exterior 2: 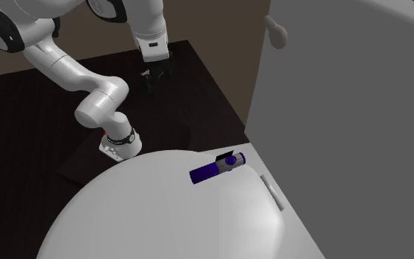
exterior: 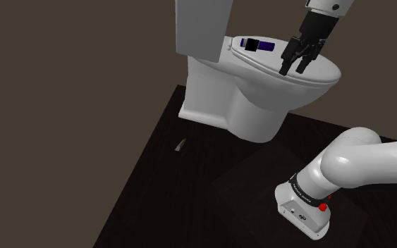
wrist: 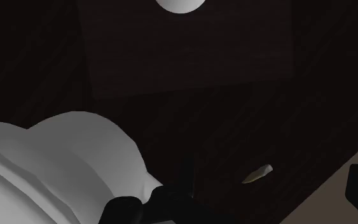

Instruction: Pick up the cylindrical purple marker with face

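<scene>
Brown walls (exterior: pixel 63 70), dark plank floor (exterior: pixel 158 187); white toilet (exterior: pixel 249 113), lid (exterior 2: pixel 161 213) closed; hand (exterior: pixel 294 69) raised, well apart from marker, fingers spread, grasping nothing; marker (exterior 2: pixel 218 168) lying on lid near tank (exterior: pixel 204 28): deep purple cylinder, black section, round lighter end.

A white toilet (exterior: pixel 253 106) stands on dark floor (exterior: pixel 154 204); a small pale sliver (exterior: pixel 180 144), perhaps a blade, lies nearby.

Opposed exteriors sharing toilet (exterior: pixel 246 106) and marker (exterior: pixel 260 46)
</scene>
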{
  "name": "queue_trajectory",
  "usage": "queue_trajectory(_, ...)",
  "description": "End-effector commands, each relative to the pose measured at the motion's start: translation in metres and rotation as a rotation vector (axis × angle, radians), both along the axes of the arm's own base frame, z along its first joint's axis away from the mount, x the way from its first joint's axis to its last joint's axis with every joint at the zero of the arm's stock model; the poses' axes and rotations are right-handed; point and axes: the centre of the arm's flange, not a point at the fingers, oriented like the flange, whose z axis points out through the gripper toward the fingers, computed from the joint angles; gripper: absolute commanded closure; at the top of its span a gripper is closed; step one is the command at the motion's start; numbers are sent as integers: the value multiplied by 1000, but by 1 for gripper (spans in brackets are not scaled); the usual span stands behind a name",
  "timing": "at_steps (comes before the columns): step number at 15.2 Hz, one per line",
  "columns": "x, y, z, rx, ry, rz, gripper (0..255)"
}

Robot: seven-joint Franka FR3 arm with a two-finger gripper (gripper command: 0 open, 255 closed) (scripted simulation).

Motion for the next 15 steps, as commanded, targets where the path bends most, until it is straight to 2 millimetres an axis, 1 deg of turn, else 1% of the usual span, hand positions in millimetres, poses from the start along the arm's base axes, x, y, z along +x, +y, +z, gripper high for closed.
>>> queue_trajectory(1, 0, 0, 0, 0, 0, 0, 0)
queue_trajectory(4, 18, -34, -1, 1, -19, 102, 0)
queue_trajectory(8, 47, -76, -3, 3, -44, 237, 0)
queue_trajectory(15, 110, -138, -3, 7, -88, 474, 0)
